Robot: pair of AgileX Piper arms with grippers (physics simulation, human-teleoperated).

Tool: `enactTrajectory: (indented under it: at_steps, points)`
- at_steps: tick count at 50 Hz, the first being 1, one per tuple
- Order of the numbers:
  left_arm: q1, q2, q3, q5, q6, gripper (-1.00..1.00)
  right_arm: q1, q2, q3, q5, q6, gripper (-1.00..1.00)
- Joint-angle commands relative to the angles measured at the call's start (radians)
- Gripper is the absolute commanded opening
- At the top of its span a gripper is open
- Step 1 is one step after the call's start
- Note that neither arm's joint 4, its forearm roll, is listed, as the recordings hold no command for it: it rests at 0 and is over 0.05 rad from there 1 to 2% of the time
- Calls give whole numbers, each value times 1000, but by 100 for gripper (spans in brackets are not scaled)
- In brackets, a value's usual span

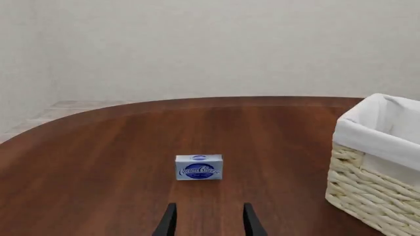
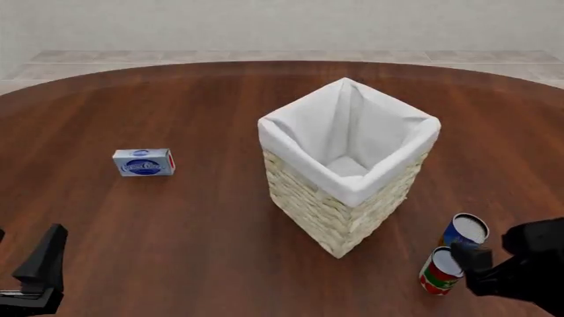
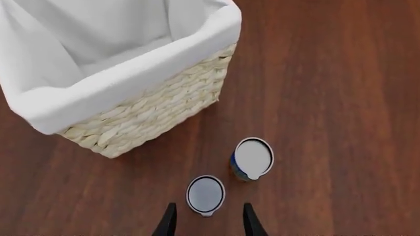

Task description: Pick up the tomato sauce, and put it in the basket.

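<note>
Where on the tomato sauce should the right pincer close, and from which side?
Probably around the round side wall of the tomato sauce, coming down from above. It stands upright beneath the open right pincer; the blue can crowds its far side.

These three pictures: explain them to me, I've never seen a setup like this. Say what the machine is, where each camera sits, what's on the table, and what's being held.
It is a simulated robot with two arms at a wooden table. One picture comes from a fixed camera above and behind the arms; the other two from cameras behind each arm's jaws. On the table stand a lined basket, a red tomato sauce can, a blue can and a small blue box. The right gripper hangs open above the red can. The left gripper is open, facing the box. Nothing is held.
</note>
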State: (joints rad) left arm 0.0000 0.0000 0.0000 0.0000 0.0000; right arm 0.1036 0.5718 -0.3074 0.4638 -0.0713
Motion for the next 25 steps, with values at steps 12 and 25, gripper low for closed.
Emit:
enactTrajectory:
  at_steps: [12, 25]
  points:
    - [0, 0, 0, 0, 0, 100, 2, 99, 109, -189, 40, 100]
    - [0, 0, 0, 0, 0, 100, -8, 198, 162, -330, 41, 100]
